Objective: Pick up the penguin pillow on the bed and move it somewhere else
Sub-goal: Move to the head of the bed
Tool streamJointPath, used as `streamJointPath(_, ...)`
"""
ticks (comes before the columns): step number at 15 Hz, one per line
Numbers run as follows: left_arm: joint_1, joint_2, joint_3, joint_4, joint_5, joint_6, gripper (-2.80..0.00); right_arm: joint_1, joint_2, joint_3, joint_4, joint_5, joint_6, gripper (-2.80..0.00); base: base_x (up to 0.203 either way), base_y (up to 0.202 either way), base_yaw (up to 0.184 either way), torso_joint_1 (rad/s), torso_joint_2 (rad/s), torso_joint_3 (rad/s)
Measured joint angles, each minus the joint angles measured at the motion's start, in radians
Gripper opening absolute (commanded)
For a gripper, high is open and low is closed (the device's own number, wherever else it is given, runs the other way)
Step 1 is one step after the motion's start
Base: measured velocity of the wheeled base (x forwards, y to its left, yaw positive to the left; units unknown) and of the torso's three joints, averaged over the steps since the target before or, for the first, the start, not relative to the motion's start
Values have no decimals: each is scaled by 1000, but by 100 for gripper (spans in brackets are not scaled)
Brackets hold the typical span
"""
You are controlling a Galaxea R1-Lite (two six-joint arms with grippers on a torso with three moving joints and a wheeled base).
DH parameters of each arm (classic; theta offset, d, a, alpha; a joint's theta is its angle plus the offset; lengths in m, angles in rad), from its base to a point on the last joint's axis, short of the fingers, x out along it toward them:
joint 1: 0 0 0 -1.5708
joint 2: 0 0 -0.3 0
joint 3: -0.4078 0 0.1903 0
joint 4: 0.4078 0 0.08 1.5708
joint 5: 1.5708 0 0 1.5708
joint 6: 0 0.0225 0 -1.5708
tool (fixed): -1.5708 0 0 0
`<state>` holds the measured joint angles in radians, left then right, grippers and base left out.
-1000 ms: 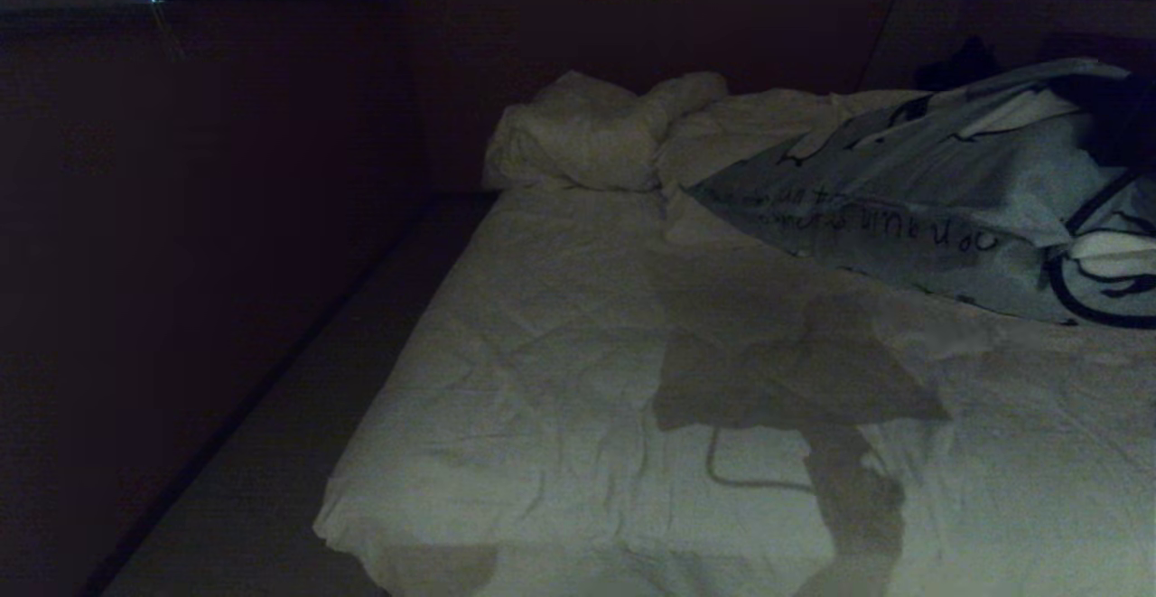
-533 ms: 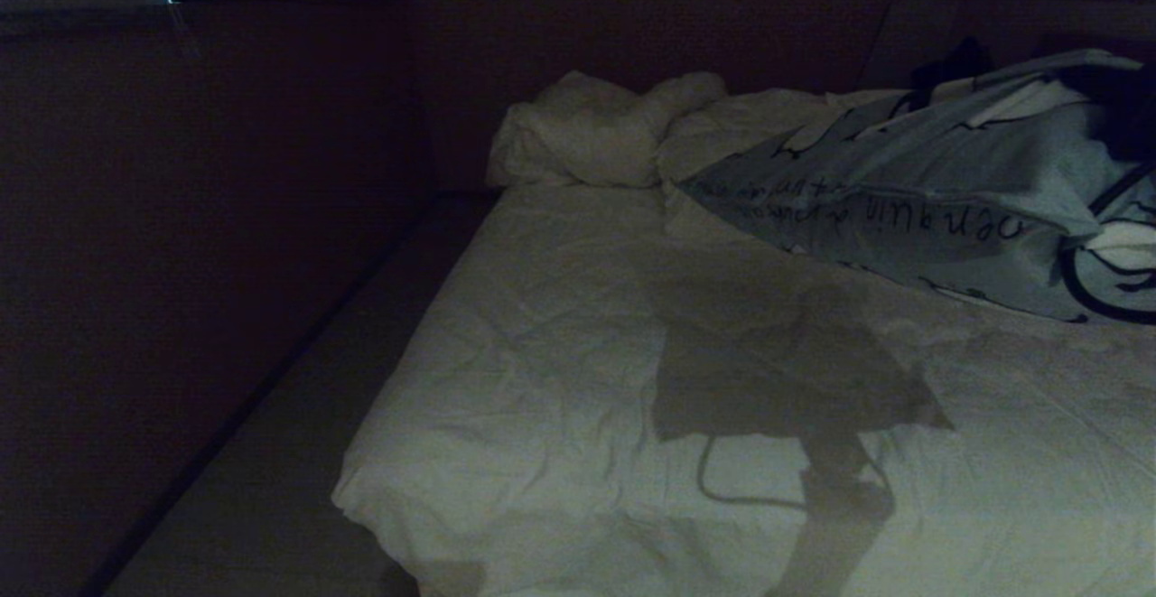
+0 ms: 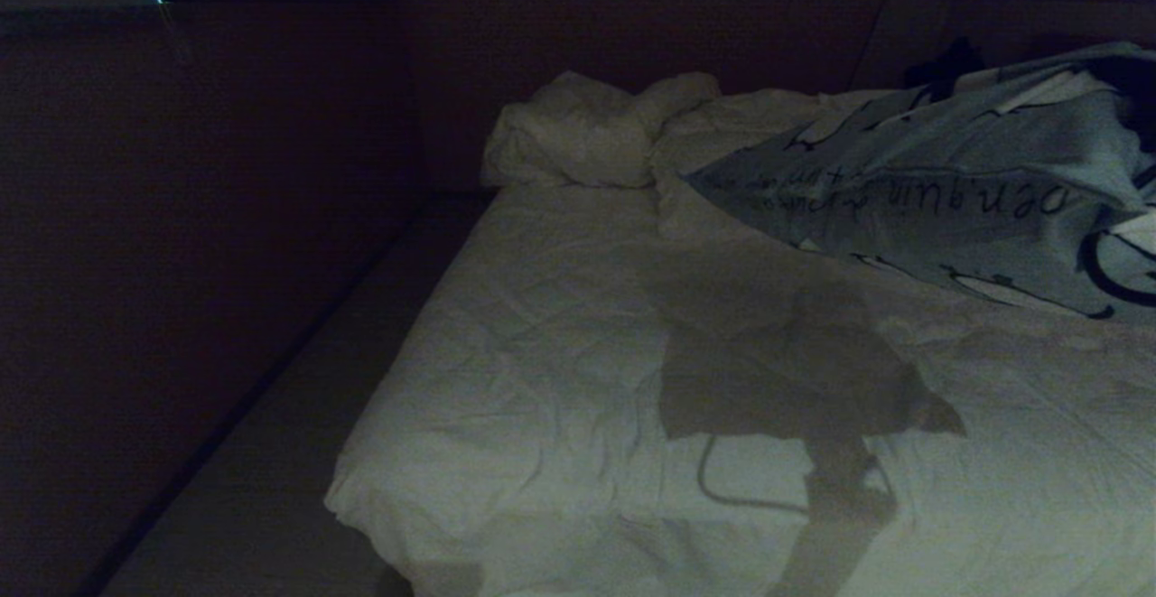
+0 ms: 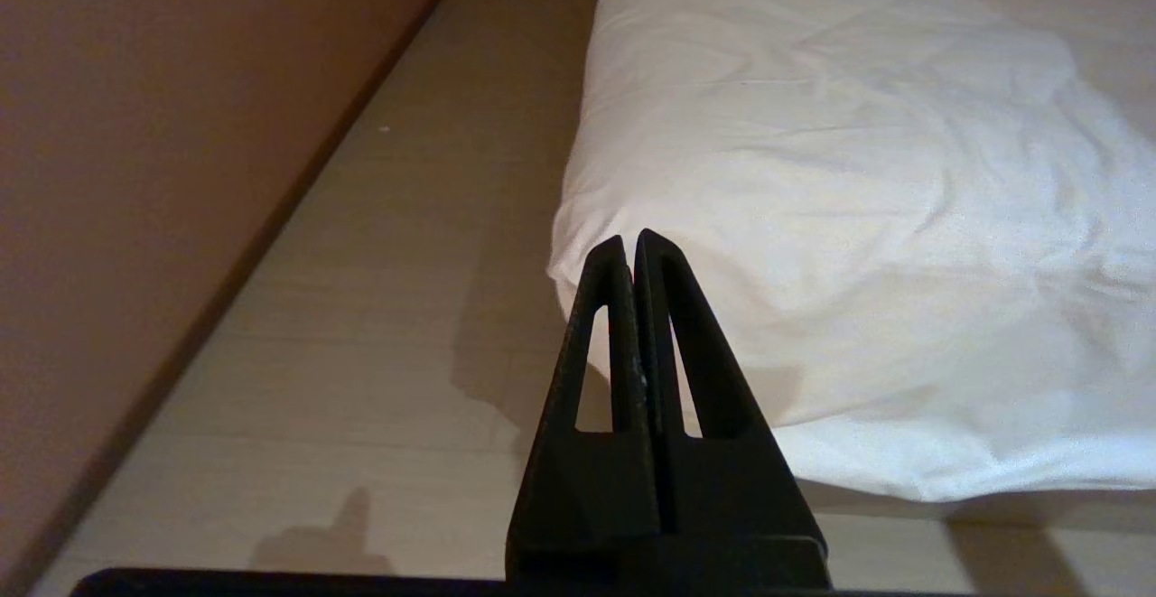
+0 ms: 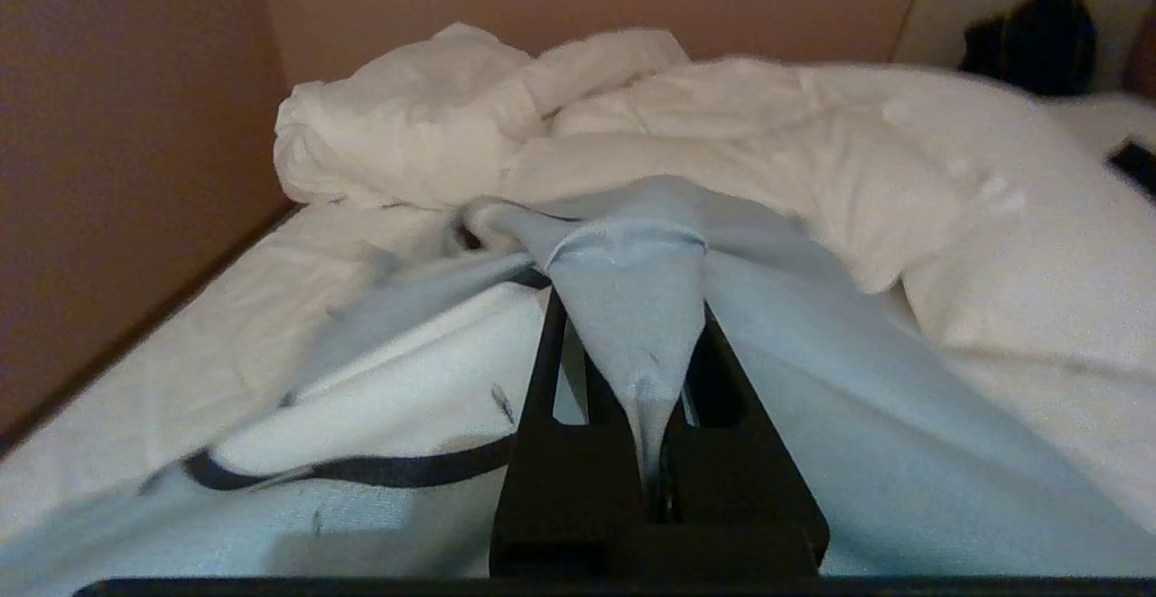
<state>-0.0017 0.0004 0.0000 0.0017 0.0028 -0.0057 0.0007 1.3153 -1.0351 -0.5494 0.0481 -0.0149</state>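
Penguin pillow (image 5: 623,308) shifted rightward w/ fabric pinched between right claw (image 5: 646,434) fingers.

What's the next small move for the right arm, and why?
Probably lift higher. The right gripper is shut on a pinch of the penguin pillow, but most of the pillow drapes onto the bed. The left gripper is parked, shut, by the bed's corner.

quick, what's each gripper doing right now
Left gripper: closed, holding nothing, parked by the corner of the bed.
Right gripper: closed on a fold of the penguin pillow.
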Motion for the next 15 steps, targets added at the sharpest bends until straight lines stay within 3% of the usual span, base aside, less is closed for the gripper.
streamJointPath(9,2,0,0,1,0,0,-280,-93,8,-25,2,12,33,-280,0,-194,-2,3,2,1)
streamJointPath(15,2,0,0,0,0,0,-280,-201,27,-55,4,84,96,-280,0,-196,2,1,2,0)
